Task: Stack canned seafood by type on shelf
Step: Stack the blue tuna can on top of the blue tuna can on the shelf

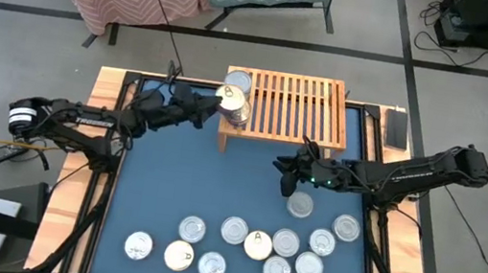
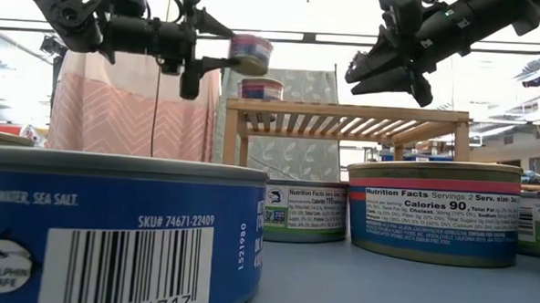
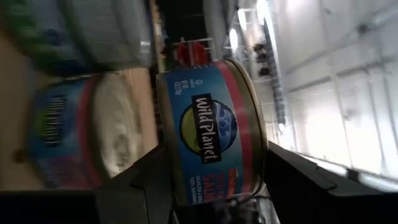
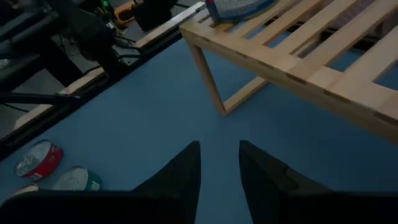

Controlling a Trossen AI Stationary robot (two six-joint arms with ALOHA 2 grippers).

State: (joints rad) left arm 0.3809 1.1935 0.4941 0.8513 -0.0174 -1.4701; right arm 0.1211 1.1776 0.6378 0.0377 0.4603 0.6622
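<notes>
My left gripper (image 1: 221, 103) is shut on a blue and red tin of canned seafood (image 1: 236, 109) (image 2: 251, 52) and holds it over the left end of the light-wood slatted shelf (image 1: 292, 105). A second tin (image 1: 238, 80) (image 2: 261, 87) stands on the shelf's far left corner, bottom down, just beyond and below the held one. My right gripper (image 1: 289, 170) hangs mostly closed over the blue table in front of the shelf, with nothing between its fingers (image 4: 186, 174). My left gripper pinches the tin between its two fingers, which come level from the table's left. One finger (image 3: 143, 180) lies on one flat face and the other on the opposite face (image 3: 258, 155). The tin sits level, clear of the shelf, label (image 3: 202, 130) facing the wrist.
Several more tins lie flat on the blue table toward its near edge (image 1: 235, 230) (image 1: 299, 204) (image 1: 346, 228). Two of them fill the front of the low view (image 2: 111, 236) (image 2: 432, 213). A dark flat object (image 1: 396, 128) lies on the table's right rim.
</notes>
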